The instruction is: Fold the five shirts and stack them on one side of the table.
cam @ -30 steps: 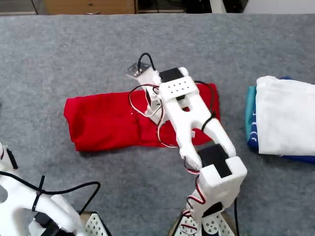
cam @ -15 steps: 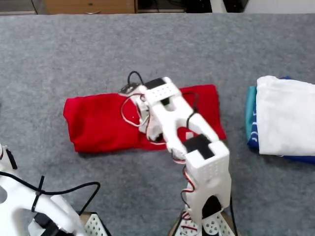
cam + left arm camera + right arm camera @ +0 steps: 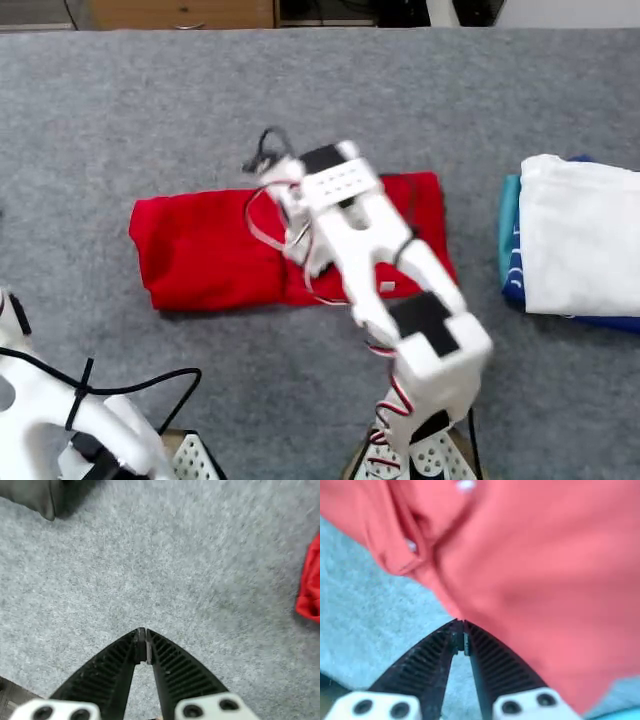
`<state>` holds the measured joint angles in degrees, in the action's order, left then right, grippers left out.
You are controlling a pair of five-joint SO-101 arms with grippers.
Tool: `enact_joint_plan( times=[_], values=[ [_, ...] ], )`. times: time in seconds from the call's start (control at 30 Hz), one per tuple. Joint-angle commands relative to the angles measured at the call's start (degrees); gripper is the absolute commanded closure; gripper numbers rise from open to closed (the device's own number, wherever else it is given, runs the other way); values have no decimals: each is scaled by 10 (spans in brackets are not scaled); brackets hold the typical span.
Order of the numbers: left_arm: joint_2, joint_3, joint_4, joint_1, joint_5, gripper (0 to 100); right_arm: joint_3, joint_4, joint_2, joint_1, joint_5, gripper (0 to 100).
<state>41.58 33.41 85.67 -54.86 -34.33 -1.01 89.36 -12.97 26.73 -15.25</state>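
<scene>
**On the grey felt-covered table (image 3: 150,110), open room on every side**

At the near-left corner the left gripper (image 3: 141,645) hangs closed above bare felt. The right arm stretches over the long folded red cloth shirt (image 3: 200,250). The right gripper (image 3: 460,636) sits at the shirt's hem, tips together. A white-topped stack of folded shirts (image 3: 585,235) lies at the right edge.

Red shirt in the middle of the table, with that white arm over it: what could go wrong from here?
1. The right claw is shut right at the edge of the red shirt. If it has only a thin pinch of cloth, the shirt may slip out mid-fold.
2. The shirt lies loose on the grey table cover, so a pull could drag or bunch it instead of folding it.
3. The stack nearby could get nudged crooked when this shirt is added.
</scene>
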Motion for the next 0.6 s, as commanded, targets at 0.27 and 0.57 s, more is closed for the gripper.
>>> enact_joint_plan(
  times=[0.27, 0.57],
  values=[
    [4, -168, 102, 367, 214, 979, 35, 66, 303, -166, 0, 995],
    [-120, -168, 34, 655, 323, 978, 34, 67, 437, -331, 0, 994]
  ],
)
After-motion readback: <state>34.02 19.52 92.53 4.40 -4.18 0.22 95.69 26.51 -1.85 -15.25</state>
